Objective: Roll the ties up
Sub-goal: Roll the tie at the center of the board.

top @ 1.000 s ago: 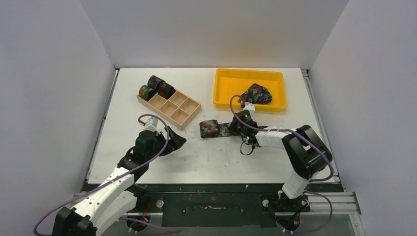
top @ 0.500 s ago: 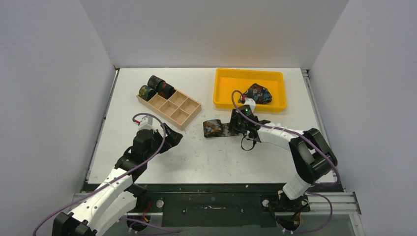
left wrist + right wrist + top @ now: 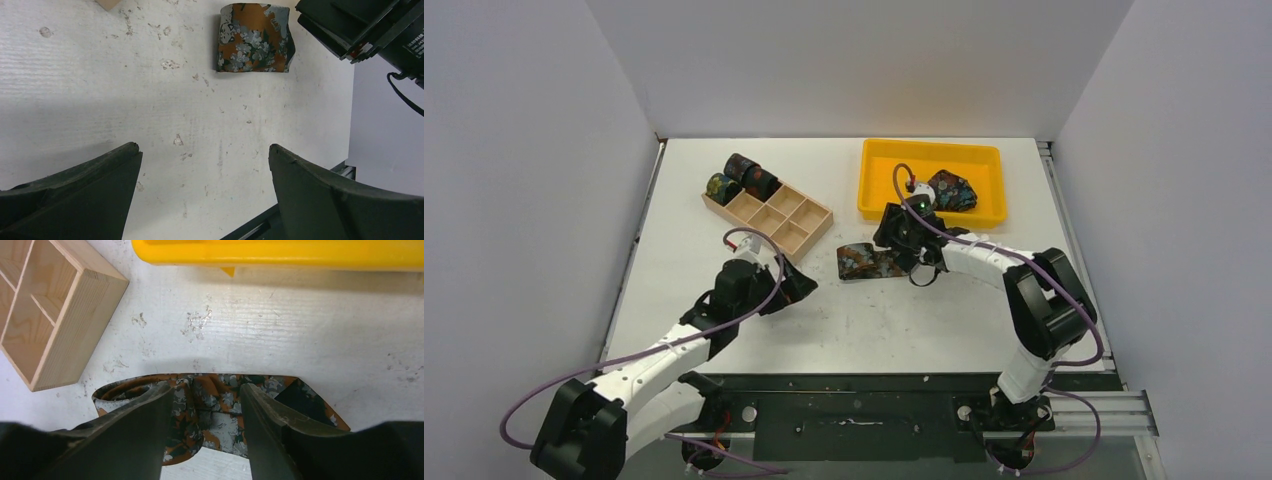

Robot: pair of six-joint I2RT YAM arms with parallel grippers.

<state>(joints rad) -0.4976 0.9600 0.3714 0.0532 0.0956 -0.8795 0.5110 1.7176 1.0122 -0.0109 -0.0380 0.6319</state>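
**Bench scene, left to right.** The left tool (image 3: 203, 147) hangs released, fingers spread wide and holding nothing, above the scuffed white bench (image 3: 904, 320). Beyond it stands the pale wooden compartment box (image 3: 769, 222). Three rolled dark neckties (image 3: 742, 178) sit at its far-left end, and the compartments beside them hold nothing.

At centre lies the rust-brown necktie with grey-blue flowers (image 3: 864, 262), partly folded. Its long axis runs left to right across the bench, and it is well apart from the left tool, ahead of it and to the right. The right tool (image 3: 206, 390) is the nearer. It stands over the necktie's right-hand part, fingers parted astride a fold, apparently pinching no cloth. The free end points right, so rolling would likely proceed along that axis.

Just beyond the right tool, the yellow plastic tray (image 3: 944, 152) holds one crumpled dark floral necktie (image 3: 952, 190).
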